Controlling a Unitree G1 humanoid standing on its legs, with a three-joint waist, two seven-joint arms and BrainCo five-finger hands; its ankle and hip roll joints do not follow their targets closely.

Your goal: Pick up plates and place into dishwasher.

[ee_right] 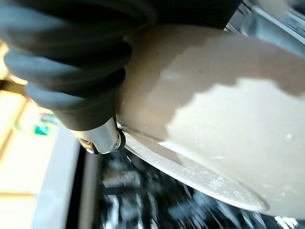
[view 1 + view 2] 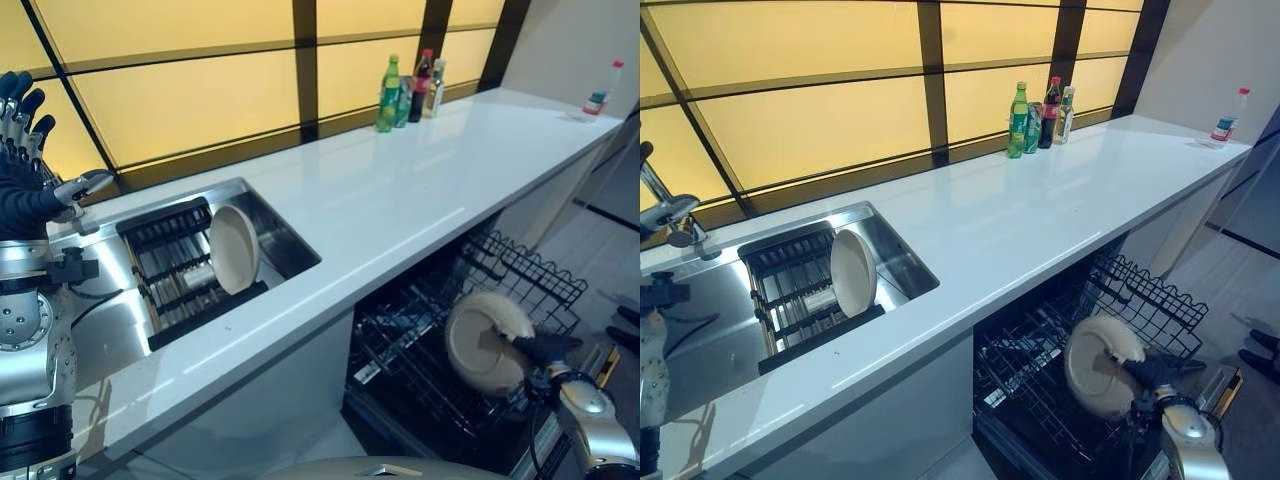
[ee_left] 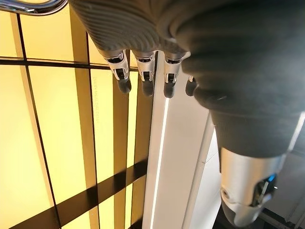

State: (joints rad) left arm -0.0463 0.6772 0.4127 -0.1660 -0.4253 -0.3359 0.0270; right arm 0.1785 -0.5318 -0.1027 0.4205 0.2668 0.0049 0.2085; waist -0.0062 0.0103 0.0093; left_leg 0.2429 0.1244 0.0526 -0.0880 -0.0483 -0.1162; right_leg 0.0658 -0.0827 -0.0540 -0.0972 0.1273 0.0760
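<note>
We see a cream plate (image 2: 482,345) pinched by our right hand (image 2: 545,347) over the open dishwasher rack (image 2: 520,280), a second plate (image 2: 233,249) upright in the sink rack (image 2: 165,262), left hand (image 2: 22,110) spread, raised far left, white tabletop (image 2: 420,190) between, bottles (image 2: 408,90) at its far edge.

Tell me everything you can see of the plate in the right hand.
The plate is round, beige, matte like ceramic, with a raised rim. The right hand pinches its edge, holding it nearly on edge, underside toward the camera, above the pulled-out dishwasher rack. Whether it touches the wires I cannot tell.
</note>
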